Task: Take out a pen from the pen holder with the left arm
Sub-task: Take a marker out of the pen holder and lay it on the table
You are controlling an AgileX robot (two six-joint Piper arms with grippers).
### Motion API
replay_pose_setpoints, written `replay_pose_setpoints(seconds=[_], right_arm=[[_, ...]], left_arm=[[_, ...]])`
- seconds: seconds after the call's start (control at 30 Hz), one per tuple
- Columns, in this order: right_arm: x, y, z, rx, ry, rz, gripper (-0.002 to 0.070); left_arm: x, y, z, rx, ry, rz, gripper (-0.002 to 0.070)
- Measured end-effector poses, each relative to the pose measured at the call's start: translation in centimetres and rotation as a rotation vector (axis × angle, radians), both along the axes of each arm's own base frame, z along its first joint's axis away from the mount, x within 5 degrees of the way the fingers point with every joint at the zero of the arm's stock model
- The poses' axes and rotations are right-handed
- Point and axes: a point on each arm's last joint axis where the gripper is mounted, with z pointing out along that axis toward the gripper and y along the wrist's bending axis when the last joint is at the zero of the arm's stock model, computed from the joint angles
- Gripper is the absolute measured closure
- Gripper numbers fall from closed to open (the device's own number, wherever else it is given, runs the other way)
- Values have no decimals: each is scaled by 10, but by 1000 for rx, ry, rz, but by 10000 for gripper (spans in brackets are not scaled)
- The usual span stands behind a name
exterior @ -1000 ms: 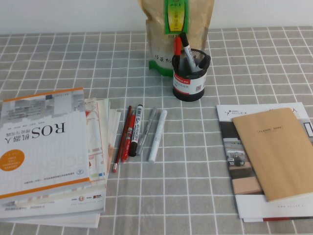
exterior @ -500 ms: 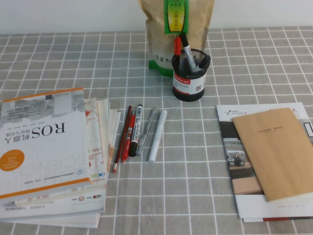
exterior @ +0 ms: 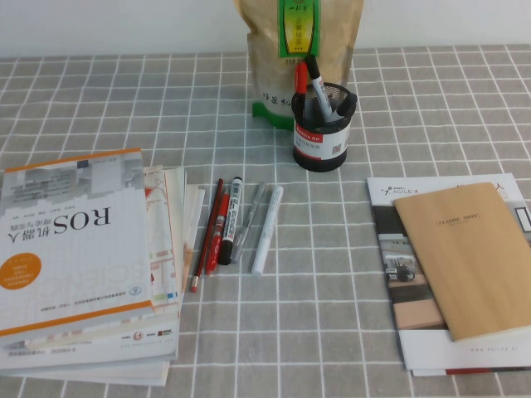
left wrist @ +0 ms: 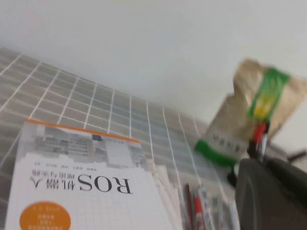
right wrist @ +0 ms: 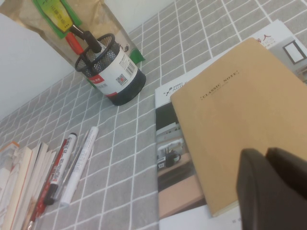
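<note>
A black mesh pen holder with a white label stands at the back middle of the grey checked cloth. A red pen and a black marker stick up from it. Neither arm shows in the high view. In the left wrist view my left gripper is shut and empty, hovering above the book side of the table; its dark fingers hide most of the holder, with the red pen and the black marker showing. My right gripper is shut, empty, above the tan notebook.
Several pens lie side by side left of centre. A stack of books fills the front left. A brown paper bag stands just behind the holder. The tan notebook rests on a brochure at the right.
</note>
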Motion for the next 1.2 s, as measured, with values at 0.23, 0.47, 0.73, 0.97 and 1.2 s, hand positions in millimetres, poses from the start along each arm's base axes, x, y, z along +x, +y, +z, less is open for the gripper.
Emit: replay_pose_setpoints(seconds=[0.23, 0.47, 0.73, 0.97, 1.2], right_arm=[[0, 0, 0, 0, 0, 0, 689], [0, 0, 0, 0, 0, 0, 689], [0, 0, 0, 0, 0, 0, 689], [0, 0, 0, 0, 0, 0, 689], [0, 0, 0, 0, 0, 0, 689]], left_arm=[[26, -13, 47, 305, 78, -185, 678], [72, -25, 65, 331, 69, -335, 678], [136, -38, 63, 334, 102, -515, 678], [163, -41, 52, 368, 167, -590, 678], [170, -41, 49, 469, 180, -495, 678]])
